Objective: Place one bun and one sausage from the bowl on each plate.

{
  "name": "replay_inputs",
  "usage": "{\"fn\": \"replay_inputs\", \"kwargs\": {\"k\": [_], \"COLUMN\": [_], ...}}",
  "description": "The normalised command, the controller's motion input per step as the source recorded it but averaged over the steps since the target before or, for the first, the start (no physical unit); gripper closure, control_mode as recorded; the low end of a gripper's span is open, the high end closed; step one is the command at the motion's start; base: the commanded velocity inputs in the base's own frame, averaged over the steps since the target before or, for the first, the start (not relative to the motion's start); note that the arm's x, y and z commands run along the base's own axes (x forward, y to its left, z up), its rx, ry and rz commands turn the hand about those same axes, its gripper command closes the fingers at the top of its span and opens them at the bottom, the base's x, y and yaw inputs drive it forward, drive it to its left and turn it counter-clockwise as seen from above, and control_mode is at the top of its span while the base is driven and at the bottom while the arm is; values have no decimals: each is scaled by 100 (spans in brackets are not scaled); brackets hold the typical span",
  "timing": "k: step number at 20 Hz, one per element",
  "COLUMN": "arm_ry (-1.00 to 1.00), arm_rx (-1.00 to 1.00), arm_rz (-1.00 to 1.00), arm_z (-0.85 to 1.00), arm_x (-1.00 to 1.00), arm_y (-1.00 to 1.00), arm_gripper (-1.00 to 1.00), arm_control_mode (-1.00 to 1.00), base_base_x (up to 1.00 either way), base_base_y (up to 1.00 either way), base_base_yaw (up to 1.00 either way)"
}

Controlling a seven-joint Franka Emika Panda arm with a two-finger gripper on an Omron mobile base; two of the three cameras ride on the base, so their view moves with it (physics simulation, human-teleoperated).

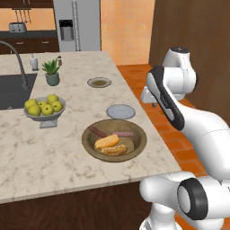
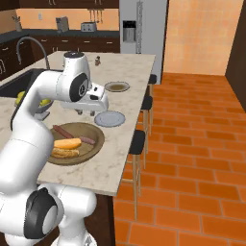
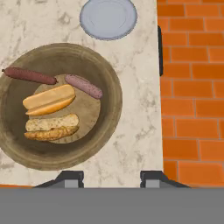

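While the gripper (image 3: pixel 111 178) hangs wide apart and empty, the wooden bowl (image 3: pixel 111 92) below it holds two buns (image 3: pixel 49 99) and two sausages (image 3: pixel 83 85); a grey plate (image 3: pixel 108 18) lies beyond.

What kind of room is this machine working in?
It looks like a home kitchen, computer-drawn rather than real. A marble-look counter holds a sink with a curved tap, a steel fridge stands at the back, and a wooden bowl of buns and sausages sits near two plates.

Arm raised, hand (image 3: pixel 112 178) pointing down, fingers apart, empty.
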Motion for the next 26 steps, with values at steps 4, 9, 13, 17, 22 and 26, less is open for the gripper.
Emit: {"fn": "replay_inputs", "kwargs": {"k": [4,9,13,17,22,26], "arm_ry": [1,4,10,15,14,15], "arm_rx": [0,4,16,14,7,3], "arm_rz": [-4,-24,-31,-25,-23,-14], "arm_z": [-30,-45,-31,-38,-39,-53], "arm_x": [0,2,5,12,12,0], "arm_y": [22,65,46,31,28,18], "arm_gripper": [-100,-100,-100,-100,-100,-100], "arm_control_mode": [-100,-100,-100,-100,-100,-100], "base_base_x": [0,0,0,0,0,0], "base_base_y": [0,0,0,0,0,0], "base_base_yaw": [0,0,0,0,0,0]}}
